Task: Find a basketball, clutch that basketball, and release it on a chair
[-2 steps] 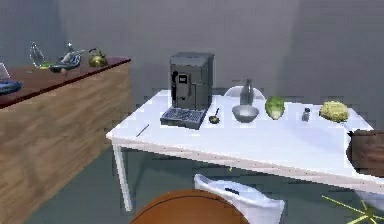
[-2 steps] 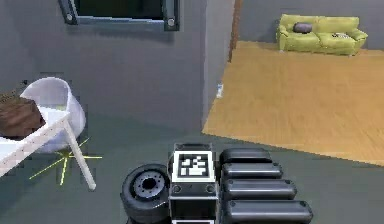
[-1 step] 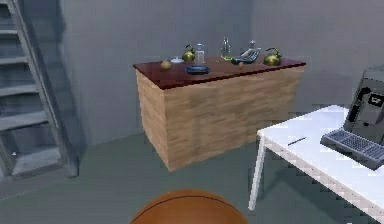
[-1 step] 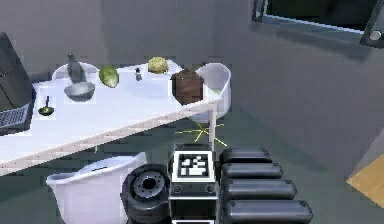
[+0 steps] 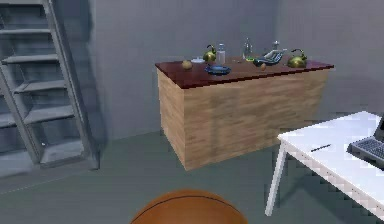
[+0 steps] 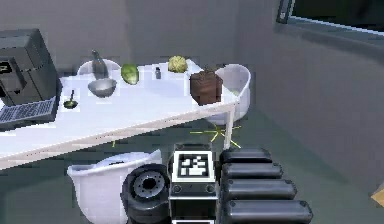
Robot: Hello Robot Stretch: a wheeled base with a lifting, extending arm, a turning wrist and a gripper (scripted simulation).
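Basketball, seen as an orange-brown rounded top, is showing at the bottom edge of the forward view, near the middle, against grey floor.

In the arm side view, the claw is showing as a dark round body at the bottom edge. Its fingers are not making themselves out, so whether it is spread, pressed together or gripping anything cannot be told. Just right of it, a white marker square with black marks is sitting on the dark arm, whose stacked segments are running toward the right.

Just left of the claw, a near white chair is standing in front of a white table. On the table, a coffee machine is sitting at the left, then a grey bowl, a green fruit, a yellow-green round item and a brown box. A far white chair is standing beyond the table's right end.

In the forward view, a wooden counter with a dark red top is standing ahead, carrying a brass kettle and a blue plate. A grey shelving unit is standing at the left.
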